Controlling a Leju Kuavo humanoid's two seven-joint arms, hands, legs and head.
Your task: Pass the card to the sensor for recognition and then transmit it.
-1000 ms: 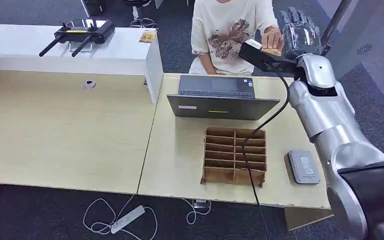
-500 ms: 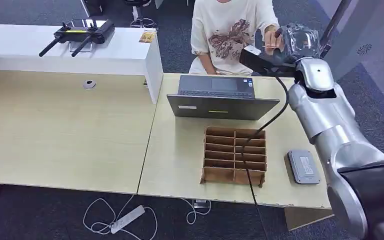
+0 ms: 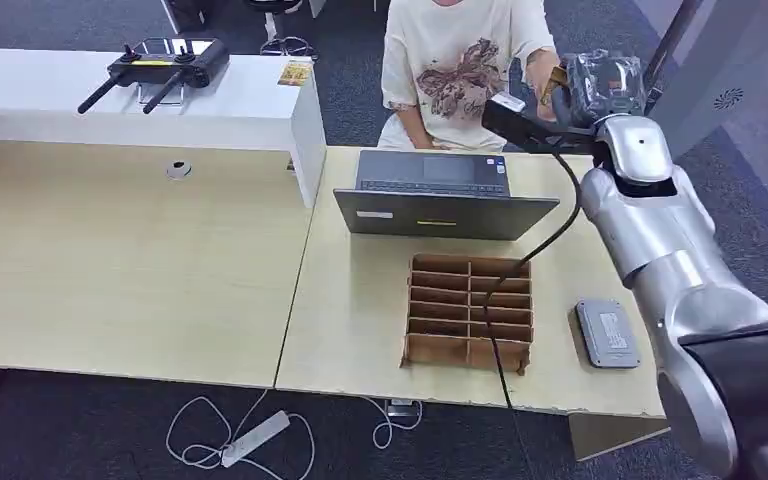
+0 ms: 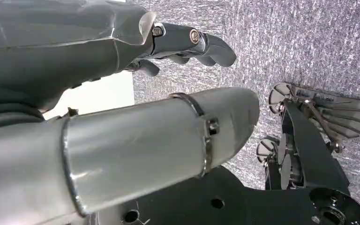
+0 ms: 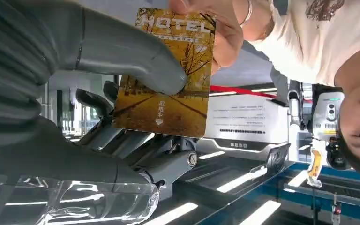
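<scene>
A golden hotel card (image 5: 168,79) is pinched between the thumb and fingers of my right hand (image 5: 98,117). A person's hand (image 5: 215,28) holds the card's other end. In the head view my right hand (image 3: 600,85) is raised beyond the desk's far right edge, in front of the seated person (image 3: 460,60), with the card (image 3: 557,82) at its fingertips. The grey card sensor (image 3: 607,333) lies flat on the desk at the near right. My left hand (image 4: 187,42) hangs over grey carpet, fingers loosely apart and holding nothing.
A laptop (image 3: 440,195) stands open at the desk's far side, facing the person. A brown cardboard divider box (image 3: 470,312) sits in front of it, with a black cable across it. A white counter (image 3: 210,105) at far left carries a black controller (image 3: 165,62) and another card (image 3: 295,72).
My right hand's fingers were spread upright a second ago; they have closed around the card that the person's hand brought in.
</scene>
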